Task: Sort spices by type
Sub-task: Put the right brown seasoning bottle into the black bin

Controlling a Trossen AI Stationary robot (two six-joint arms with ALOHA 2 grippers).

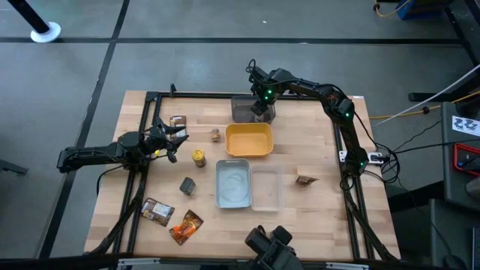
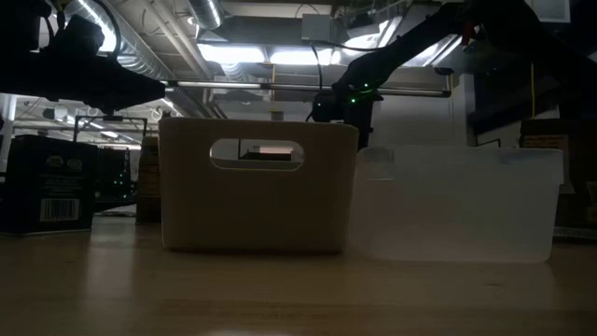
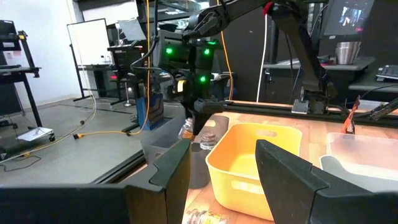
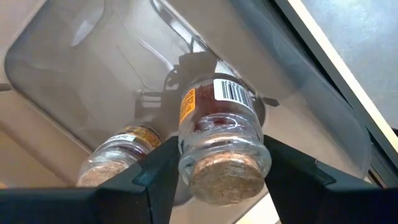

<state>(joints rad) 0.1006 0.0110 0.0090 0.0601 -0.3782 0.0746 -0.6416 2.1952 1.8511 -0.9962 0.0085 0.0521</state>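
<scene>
While our right gripper (image 4: pixel 214 168) hangs over the grey tray (image 4: pixel 74 74), its fingers clamp a cork-stoppered glass jar (image 4: pixel 219 134), so it joins the similar jar (image 4: pixel 118 155) standing inside; our left gripper (image 1: pixel 174 139) waits half-open, empty.

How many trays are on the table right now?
4: a dark grey plastic tray at the far edge under the right gripper, a yellow tray just nearer, then a pale-blue tray with a clear tray beside it.
</scene>
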